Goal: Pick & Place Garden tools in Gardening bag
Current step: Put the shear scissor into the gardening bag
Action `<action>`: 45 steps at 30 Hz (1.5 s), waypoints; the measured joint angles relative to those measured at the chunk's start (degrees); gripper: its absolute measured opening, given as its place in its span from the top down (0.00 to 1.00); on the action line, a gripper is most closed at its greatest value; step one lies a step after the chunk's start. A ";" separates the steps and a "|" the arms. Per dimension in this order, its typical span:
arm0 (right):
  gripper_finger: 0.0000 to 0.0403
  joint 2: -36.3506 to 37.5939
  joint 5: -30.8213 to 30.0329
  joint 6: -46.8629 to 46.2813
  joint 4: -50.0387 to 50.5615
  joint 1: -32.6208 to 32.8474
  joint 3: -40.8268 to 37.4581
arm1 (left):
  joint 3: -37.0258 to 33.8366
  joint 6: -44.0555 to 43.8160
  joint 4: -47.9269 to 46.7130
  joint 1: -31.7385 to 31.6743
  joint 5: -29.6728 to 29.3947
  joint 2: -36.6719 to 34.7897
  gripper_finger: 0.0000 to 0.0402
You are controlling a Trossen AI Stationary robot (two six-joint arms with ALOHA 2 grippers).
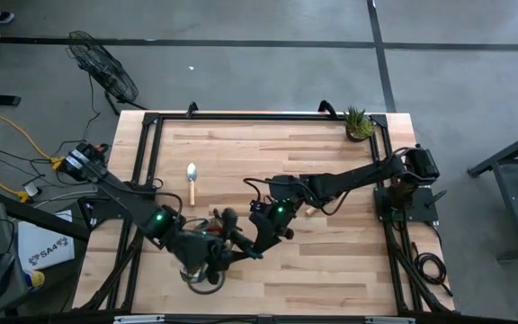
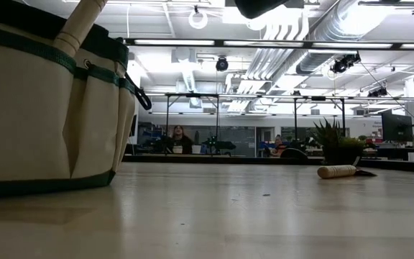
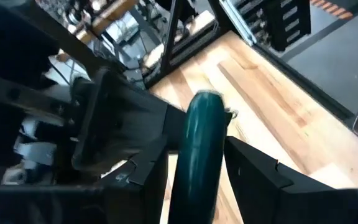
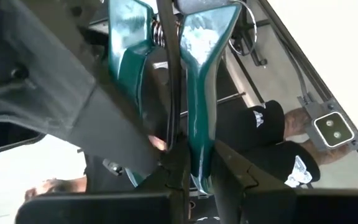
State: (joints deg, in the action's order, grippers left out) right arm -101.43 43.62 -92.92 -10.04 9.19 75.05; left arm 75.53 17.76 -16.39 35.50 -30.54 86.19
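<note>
The beige canvas bag with green trim [image 2: 49, 108] stands at the table's near side, and in the high view [image 1: 200, 274] it is mostly under my left arm. My left gripper [image 1: 216, 250] is over the bag, part open around a dark green pruner handle [image 3: 201, 155]. My right gripper [image 1: 258, 247] is close beside it, shut on a green-handled pruner [image 4: 191, 93] with a spring between its handles. Both grippers are at the same pruner. A wooden-handled trowel [image 1: 192, 180] lies flat on the table, far from both grippers. My left gripper has one rounded green handle [image 3: 197, 180] between its two fingers, which lie across it. The handle's free end sticks out past the fingers, clear of the table. My right gripper pinches the pruner by one of its two green handles [image 4: 197, 155], which run on past the fingers. The pruner is lifted clear of the table.
A small potted plant [image 1: 358, 123] stands at the table's far right corner. Another tool's wooden handle [image 2: 340, 171] shows in the low view, beside the plant [image 2: 333, 144]. Bare wood lies between the bag and the trowel. A person [image 4: 272, 143] stands in the room beyond.
</note>
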 joint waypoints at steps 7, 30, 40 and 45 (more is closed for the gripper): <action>0.92 0.00 0.16 1.21 0.39 0.02 0.00 | -0.02 -0.13 0.11 0.12 2.85 -0.08 0.68; 0.82 0.02 -0.14 5.11 0.95 -0.31 -0.02 | -0.02 -4.21 -0.07 0.11 4.24 -0.10 0.83; 0.75 0.09 2.49 8.12 0.75 -0.38 -0.04 | -0.08 -7.76 -2.51 0.18 0.07 -0.48 0.83; 0.75 0.17 4.27 9.18 0.91 -0.42 -0.11 | -0.07 -9.86 -6.24 0.20 -2.59 -1.39 0.83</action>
State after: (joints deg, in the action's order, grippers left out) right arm -101.25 47.89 -83.74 -9.13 8.78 74.94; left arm 75.46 7.90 -22.64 35.70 -33.13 84.80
